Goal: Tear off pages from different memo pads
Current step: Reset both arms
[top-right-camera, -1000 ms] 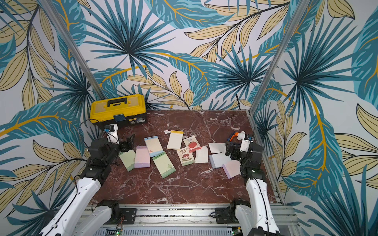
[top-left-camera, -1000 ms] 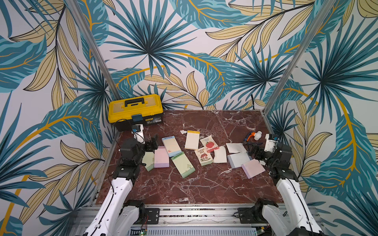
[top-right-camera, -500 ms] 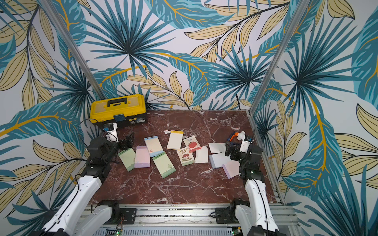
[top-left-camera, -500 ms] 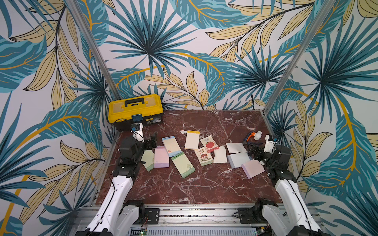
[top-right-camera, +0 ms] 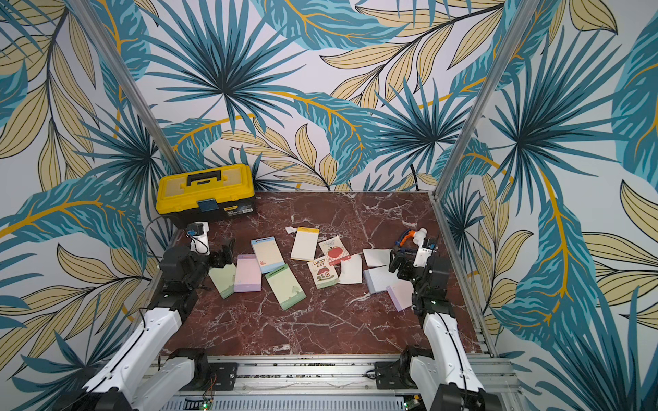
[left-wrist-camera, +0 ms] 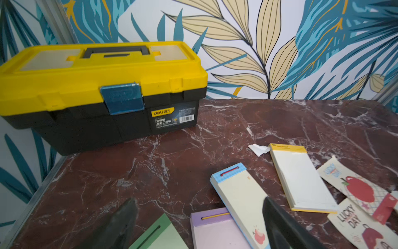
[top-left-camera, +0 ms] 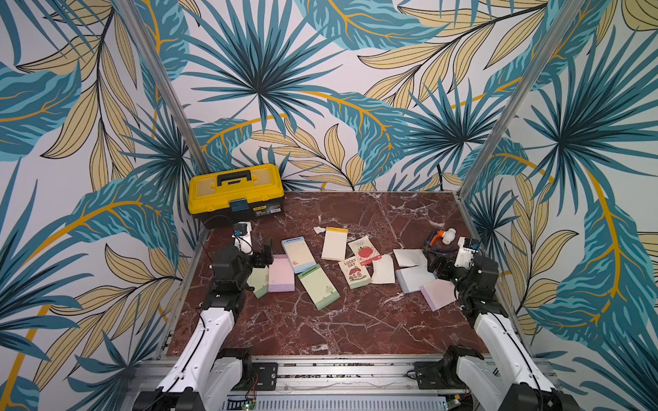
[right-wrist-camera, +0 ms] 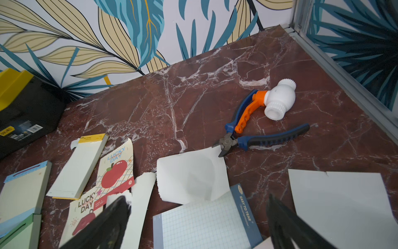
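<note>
- Hovering low over the green pad (left-wrist-camera: 165,239) and the lilac pad (left-wrist-camera: 215,235) near the left edge of the worktop (top-left-camera: 320,331), the left pincer (left-wrist-camera: 198,205) has its jaws spread wide with nothing between them.
- Above the grid pad (right-wrist-camera: 200,224), near the right edge, the right pincer (right-wrist-camera: 197,199): jaws equally wide, empty.
- Other memo pads, flat across the middle: blue-topped pad (top-left-camera: 298,249), second green pad (top-left-camera: 318,286), cream pad (top-left-camera: 334,243), "LUCKY DAY" house pad (top-left-camera: 354,272).
- Loose pages: apple sheet (top-left-camera: 364,251), touching the house pad; plain sheet (top-left-camera: 383,269), just beside that pad; curled white sheet (right-wrist-camera: 189,174), overlapping the grid pad's far edge.
- By the right arm, a pale lilac piece (top-left-camera: 438,293): pad or single sheet, cannot tell.
- Far left corner: yellow toolbox (top-left-camera: 236,192). Far right: cutters (right-wrist-camera: 258,138) and white-headed hammer (right-wrist-camera: 277,101), touching.
</note>
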{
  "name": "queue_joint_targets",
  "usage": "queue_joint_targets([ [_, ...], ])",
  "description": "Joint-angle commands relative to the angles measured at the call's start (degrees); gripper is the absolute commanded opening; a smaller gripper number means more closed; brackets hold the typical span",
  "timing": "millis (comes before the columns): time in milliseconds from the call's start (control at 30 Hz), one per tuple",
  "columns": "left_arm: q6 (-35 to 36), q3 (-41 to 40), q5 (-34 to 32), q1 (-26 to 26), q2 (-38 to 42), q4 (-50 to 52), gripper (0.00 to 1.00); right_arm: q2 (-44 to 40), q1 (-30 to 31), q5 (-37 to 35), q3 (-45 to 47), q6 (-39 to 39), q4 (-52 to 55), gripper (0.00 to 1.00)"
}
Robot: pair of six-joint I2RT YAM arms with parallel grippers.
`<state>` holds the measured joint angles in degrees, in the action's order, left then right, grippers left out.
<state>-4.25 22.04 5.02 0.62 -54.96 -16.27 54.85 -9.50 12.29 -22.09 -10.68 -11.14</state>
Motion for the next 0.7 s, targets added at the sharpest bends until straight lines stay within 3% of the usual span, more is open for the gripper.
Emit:
queue_joint_targets([
  [0, 0.5, -6.6, -3.2, 1.0, -3.5, -18.3, 0.93, 4.0, 3.5, -6.2, 2.2, 3.5, -10.0, 1.00],
  [233, 2.1, -11.7, -3.9, 1.2, -19.1, -43.1, 0.93, 11.2, 4.7, -14.4, 5.2, 2.1, -24.8, 0.99],
  [533, 3.0, -11.6, -3.4, 1.6, -38.3, -64.3, 0.93, 19.8, 4.9, -16.6, 3.0, 2.6, -33.9, 0.99],
  [667, 3.0, -11.4, -3.8, 1.7, -37.4, -62.3, 0.94, 25.3, 4.9, -15.7, 2.6, 3.9, -39.3, 1.00],
])
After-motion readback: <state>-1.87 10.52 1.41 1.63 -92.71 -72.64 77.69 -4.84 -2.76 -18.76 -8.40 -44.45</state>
